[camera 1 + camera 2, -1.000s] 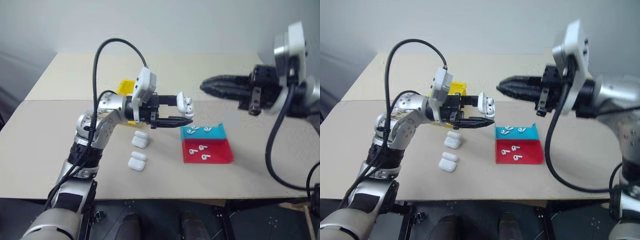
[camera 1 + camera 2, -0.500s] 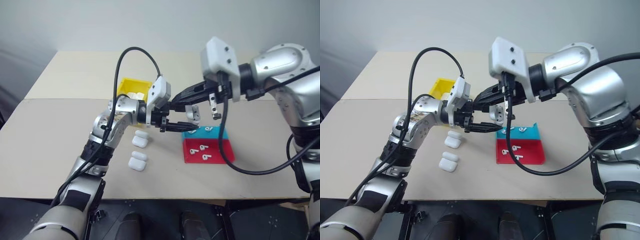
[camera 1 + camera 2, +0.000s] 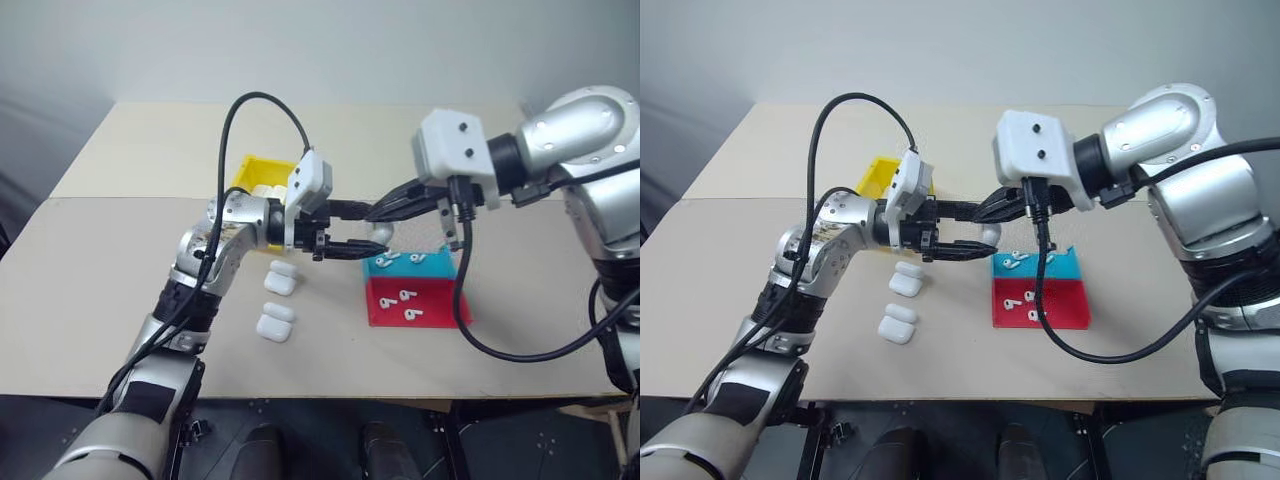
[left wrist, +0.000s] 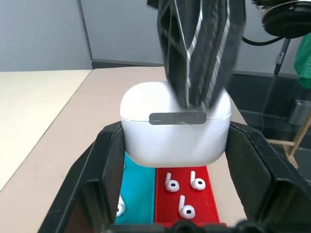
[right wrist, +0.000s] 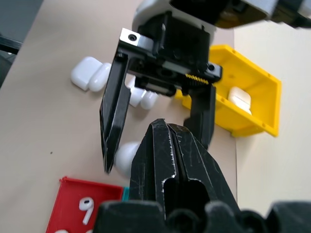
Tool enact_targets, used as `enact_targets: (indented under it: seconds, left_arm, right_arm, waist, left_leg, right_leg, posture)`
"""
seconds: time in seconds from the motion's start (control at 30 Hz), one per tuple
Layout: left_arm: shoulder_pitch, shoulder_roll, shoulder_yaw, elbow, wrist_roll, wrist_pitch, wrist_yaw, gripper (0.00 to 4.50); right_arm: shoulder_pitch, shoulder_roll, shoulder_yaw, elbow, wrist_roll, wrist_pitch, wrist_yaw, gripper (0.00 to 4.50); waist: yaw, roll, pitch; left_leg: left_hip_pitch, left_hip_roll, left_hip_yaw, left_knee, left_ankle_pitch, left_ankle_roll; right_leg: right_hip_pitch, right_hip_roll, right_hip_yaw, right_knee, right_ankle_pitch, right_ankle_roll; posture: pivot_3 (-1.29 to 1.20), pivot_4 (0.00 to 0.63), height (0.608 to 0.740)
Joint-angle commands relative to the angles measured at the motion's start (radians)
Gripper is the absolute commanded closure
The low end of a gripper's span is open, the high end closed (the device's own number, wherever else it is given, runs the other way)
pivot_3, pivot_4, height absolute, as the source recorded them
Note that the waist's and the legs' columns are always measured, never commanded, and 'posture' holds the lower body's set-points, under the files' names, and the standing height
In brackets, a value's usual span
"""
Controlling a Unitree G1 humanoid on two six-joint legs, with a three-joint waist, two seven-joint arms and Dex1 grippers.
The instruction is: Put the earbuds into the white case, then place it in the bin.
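Note:
My left gripper (image 3: 372, 232) is shut on the white case (image 4: 175, 124), held level above the table with its lid down. My right gripper (image 3: 380, 212) is shut, and its joined fingertips (image 4: 199, 53) rest on the top of the case. Several earbuds (image 3: 405, 295) lie in the red-and-teal tray (image 3: 445, 305) just below the held case. The yellow bin (image 3: 255, 172) stands behind my left wrist, with a white case (image 5: 238, 97) lying inside it.
Two spare white cases (image 3: 281, 278) (image 3: 274, 322) lie on the table below my left forearm. A cable loops high over the left arm. The table's front edge runs close below the tray.
My right gripper has swung in from the right and come down onto the case. The case's lid, raised a second ago, is now down. The left gripper has stayed about where it was.

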Motion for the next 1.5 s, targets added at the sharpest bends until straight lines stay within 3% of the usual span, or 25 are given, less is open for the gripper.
enact_targets:
  seconds: [0.03, 0.23, 0.33, 0.43, 0.57, 0.7, 0.93, 0.97, 1.13, 1.33, 1.5]
  left_arm:
    - [0.006, 0.011, 0.066, -0.097, -0.048, 0.002, 0.024, 1.71]
    - [0.065, 0.010, 0.136, -0.173, -0.046, 0.023, 0.175, 1.71]
    - [0.111, 0.000, 0.216, -0.215, -0.022, 0.061, 0.367, 1.71]
    - [0.149, 0.003, 0.271, -0.252, 0.004, 0.103, 0.513, 1.71]
    - [0.188, -0.013, 0.342, -0.286, 0.025, 0.191, 0.715, 1.71]
    - [0.159, -0.028, 0.296, -0.209, 0.142, 0.256, 0.883, 1.71]
    - [-0.025, -0.096, 0.228, 0.083, 0.263, 0.304, 1.025, 1.71]
    - [-0.048, -0.103, 0.227, 0.130, 0.274, 0.308, 1.036, 1.71]
    - [-0.095, -0.103, 0.201, 0.242, 0.303, 0.239, 0.996, 0.11]
    - [-0.068, -0.076, 0.232, 0.140, 0.281, 0.219, 0.960, 0.05]
    - [0.076, -0.009, 0.299, -0.111, 0.144, 0.147, 0.761, 0.05]
  right_arm:
    - [0.026, 0.017, -0.124, -0.043, 0.062, 0.116, -0.089, 4.47]
    - [0.154, 0.082, -0.425, -0.141, 0.298, 0.430, -0.311, 4.47]
    - [0.325, 0.093, -0.571, -0.265, 0.383, 0.529, -0.414, 4.47]
    - [0.441, 0.115, -0.635, -0.364, 0.430, 0.546, -0.493, 4.47]
    - [0.549, 0.190, -0.659, -0.472, 0.466, 0.531, -0.623, 4.47]
    - [0.595, 0.216, -0.621, -0.528, 0.464, 0.513, -0.708, 4.47]
    - [0.584, 0.189, -0.558, -0.547, 0.459, 0.524, -0.790, 4.47]
    - [0.583, 0.187, -0.554, -0.547, 0.461, 0.524, -0.798, 4.47]
    - [0.589, 0.184, -0.552, -0.565, 0.485, 0.525, -0.834, 4.50]
    - [0.613, 0.182, -0.573, -0.579, 0.515, 0.519, -0.861, 4.50]
    - [0.662, 0.188, -0.553, -0.579, 0.472, 0.437, -0.857, 4.50]
  waist:
    - [0.000, 0.000, 0.000]
    - [0.008, 0.000, 0.000]
    - [0.018, 0.000, 0.000]
    - [0.021, 0.000, 0.000]
    - [0.016, -0.001, 0.000]
    - [0.017, -0.001, -0.001]
    - [0.029, -0.002, -0.001]
    - [0.028, -0.002, -0.001]
    - [0.013, -0.002, -0.001]
    - [0.011, -0.002, -0.001]
    - [0.002, -0.002, -0.001]
  left_leg:
    - [0.000, 0.000, 0.000, 0.000, 0.000, 0.000]
    - [0.000, 0.000, 0.000, 0.000, 0.000, 0.000]
    - [0.000, 0.000, -0.001, 0.001, 0.000, 0.000]
    - [0.000, 0.000, -0.001, 0.001, 0.000, 0.000]
    - [0.002, 0.000, -0.001, 0.001, 0.000, 0.000]
    - [0.003, -0.001, -0.001, 0.001, 0.000, 0.000]
    - [0.001, -0.001, -0.002, 0.001, 0.000, 0.000]
    - [0.001, -0.001, -0.002, 0.000, 0.000, 0.000]
    - [0.001, -0.001, -0.001, -0.001, 0.000, 0.000]
    - [0.001, -0.001, -0.002, 0.000, 0.001, 0.000]
    - [0.001, -0.001, -0.002, -0.002, 0.001, 0.000]
  right_leg:
    - [0.000, 0.000, 0.000, 0.001, 0.000, 0.000]
    - [0.001, 0.000, 0.000, 0.004, 0.000, 0.000]
    - [0.002, 0.000, -0.001, 0.003, 0.000, 0.000]
    - [0.001, -0.001, 0.000, 0.003, 0.000, 0.000]
    - [0.002, 0.000, 0.000, 0.003, 0.000, 0.000]
    - [0.003, 0.000, 0.000, 0.003, 0.000, 0.000]
    - [0.003, 0.000, -0.001, 0.000, 0.000, 0.000]
    - [0.003, -0.001, -0.001, 0.000, 0.000, 0.000]
    - [0.002, 0.000, -0.001, -0.001, 0.000, 0.000]
    - [0.002, -0.001, -0.001, 0.000, 0.000, 0.000]
    - [0.002, 0.000, -0.001, 0.002, 0.000, 0.000]
  posture:
    - [0.00, 0.150, 0.740]
    - [0.00, 0.150, 0.740]
    - [0.00, 0.150, 0.740]
    - [0.00, 0.150, 0.740]
    - [0.00, 0.150, 0.740]
    - [0.00, 0.150, 0.740]
    - [0.00, 0.150, 0.740]
    - [0.00, 0.150, 0.740]
    - [0.00, 0.150, 0.740]
    - [0.00, 0.150, 0.740]
    - [0.00, 0.150, 0.740]
